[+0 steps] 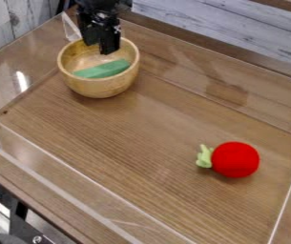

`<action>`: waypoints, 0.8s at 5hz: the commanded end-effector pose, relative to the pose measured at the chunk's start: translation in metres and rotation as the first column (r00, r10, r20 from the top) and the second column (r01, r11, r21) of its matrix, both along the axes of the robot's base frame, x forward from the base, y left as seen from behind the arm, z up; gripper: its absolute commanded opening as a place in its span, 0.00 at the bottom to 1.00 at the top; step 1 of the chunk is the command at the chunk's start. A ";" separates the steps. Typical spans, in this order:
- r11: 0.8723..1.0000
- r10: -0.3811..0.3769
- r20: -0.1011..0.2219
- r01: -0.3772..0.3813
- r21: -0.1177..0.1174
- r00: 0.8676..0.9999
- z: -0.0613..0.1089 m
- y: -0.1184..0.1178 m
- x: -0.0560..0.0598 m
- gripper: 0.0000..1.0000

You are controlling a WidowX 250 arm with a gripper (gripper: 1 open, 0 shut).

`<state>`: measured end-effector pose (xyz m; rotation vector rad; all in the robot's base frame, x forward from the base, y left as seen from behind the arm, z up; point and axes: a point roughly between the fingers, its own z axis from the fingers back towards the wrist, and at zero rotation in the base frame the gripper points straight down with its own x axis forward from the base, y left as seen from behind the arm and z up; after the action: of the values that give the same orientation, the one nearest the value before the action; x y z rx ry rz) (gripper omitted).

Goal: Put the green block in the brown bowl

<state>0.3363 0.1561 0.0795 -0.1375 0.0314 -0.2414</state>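
One red toy (237, 159) with a pale green leaf lies nearest, on the right part of the wooden table (122, 143), well apart from everything else; clear low walls (1, 129) fence the tabletop on the near and left sides, catching some glare; farther back and to the left stands the bowl (99, 69), upright, tan with a thick rim and yellowish inside; the block (102, 70) lies flat inside the bowl, mint-green, resting on the bottom and slanting a little toward the right wall; just behind it the gripper (107, 40) hangs over the far rim of the bowl, dark, pointing straight down; its jaws stand spread wide with nothing between them, and they are clear of the block; beyond the arm a grey planked wall (224, 19) closes the back of the scene.
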 end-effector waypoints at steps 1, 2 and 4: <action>0.999 0.041 0.046 -0.042 0.023 0.998 0.018 0.011 0.006 1.00; 1.000 0.020 0.039 -0.021 0.020 0.999 0.009 0.011 0.003 1.00; 0.997 0.071 0.035 -0.072 0.012 0.997 0.000 0.009 -0.002 1.00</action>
<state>0.3320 0.1592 0.0626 -0.1511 0.0378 -0.1807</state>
